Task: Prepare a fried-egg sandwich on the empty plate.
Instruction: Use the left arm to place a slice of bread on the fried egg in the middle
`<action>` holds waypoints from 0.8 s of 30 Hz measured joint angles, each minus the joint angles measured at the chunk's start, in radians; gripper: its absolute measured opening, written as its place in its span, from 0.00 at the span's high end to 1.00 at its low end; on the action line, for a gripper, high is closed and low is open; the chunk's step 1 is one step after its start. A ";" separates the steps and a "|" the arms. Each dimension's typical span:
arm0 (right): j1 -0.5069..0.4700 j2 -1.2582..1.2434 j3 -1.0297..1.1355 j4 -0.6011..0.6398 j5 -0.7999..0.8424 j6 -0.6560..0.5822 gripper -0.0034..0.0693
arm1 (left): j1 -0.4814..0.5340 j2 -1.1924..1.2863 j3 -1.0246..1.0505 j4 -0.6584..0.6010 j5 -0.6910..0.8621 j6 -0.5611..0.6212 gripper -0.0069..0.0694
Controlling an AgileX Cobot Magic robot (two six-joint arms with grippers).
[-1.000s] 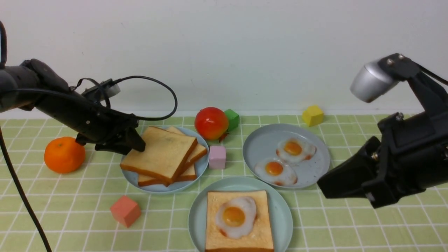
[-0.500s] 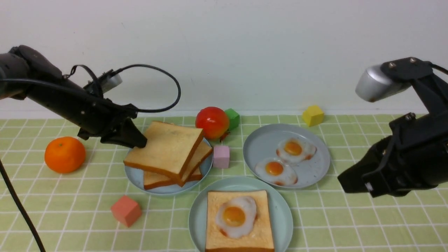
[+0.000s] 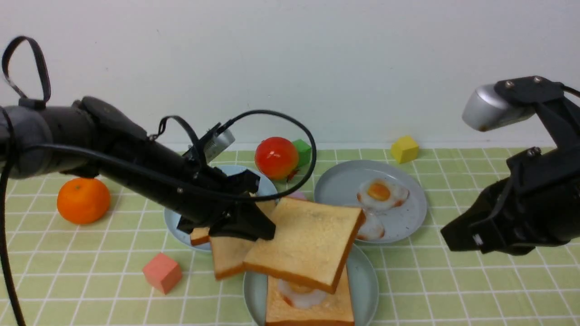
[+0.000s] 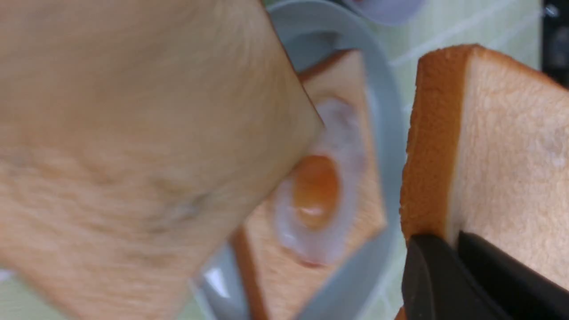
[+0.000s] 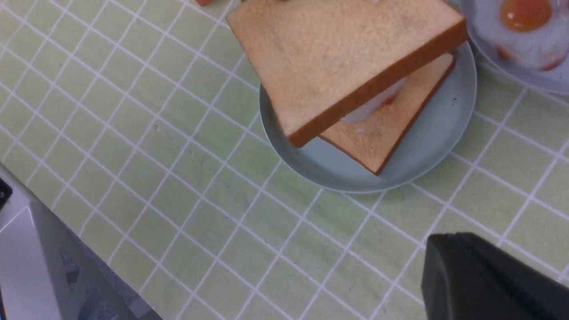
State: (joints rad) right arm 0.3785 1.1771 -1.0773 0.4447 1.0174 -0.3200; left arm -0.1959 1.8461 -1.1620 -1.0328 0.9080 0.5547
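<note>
The pale mint plate sits at the front centre. On it lies a toast slice topped with a fried egg. My left gripper hovers at the plate's back left, shut on toast. A big slice juts from its tips over the egg, clear of it. A second slice hangs tilted under the gripper. In the left wrist view the fingers pinch one slice, and the other slice is blurred beside it. My right gripper is shut and empty, right of the plate.
A grey-blue plate with two fried eggs stands behind right. Another grey-blue plate, behind left, holds a remaining slice. An orange, a tomato, a pink cube, a yellow cube and a green cube lie around.
My left gripper shut on the top slice, lifted it and carried it right and forward over the mint plate. A second slice came off the stack. The right arm drew back right.
</note>
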 joint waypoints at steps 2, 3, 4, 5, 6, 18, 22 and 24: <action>0.000 0.000 0.000 -0.010 0.012 0.001 0.95 | 0.007 -0.008 0.023 -0.001 -0.059 0.000 0.88; 0.000 0.000 0.000 -0.016 0.021 0.001 0.95 | 0.017 -0.013 0.028 -0.004 -0.085 0.000 0.88; 0.000 0.000 0.000 -0.016 0.022 0.001 0.95 | 0.018 -0.015 0.028 -0.006 -0.086 0.000 0.88; 0.000 0.000 0.000 -0.018 0.027 0.001 0.95 | 0.022 -0.017 0.028 -0.011 -0.090 0.000 0.88; 0.000 0.000 0.000 -0.022 0.028 0.001 0.95 | 0.027 -0.024 0.028 -0.016 -0.090 0.000 0.88; 0.000 0.000 0.000 -0.021 0.030 0.001 0.93 | -0.130 -0.045 0.106 0.019 -0.189 -0.187 0.88; 0.000 0.000 0.000 -0.021 0.032 0.001 0.92 | -0.135 -0.045 0.143 0.022 -0.220 -0.198 0.88; 0.000 0.000 0.000 -0.021 0.032 0.001 0.92 | -0.135 -0.045 0.154 0.022 -0.241 -0.200 0.88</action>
State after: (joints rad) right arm 0.3785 1.1771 -1.0773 0.4236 1.0490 -0.3192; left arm -0.3308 1.8015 -1.0079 -1.0111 0.6667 0.3547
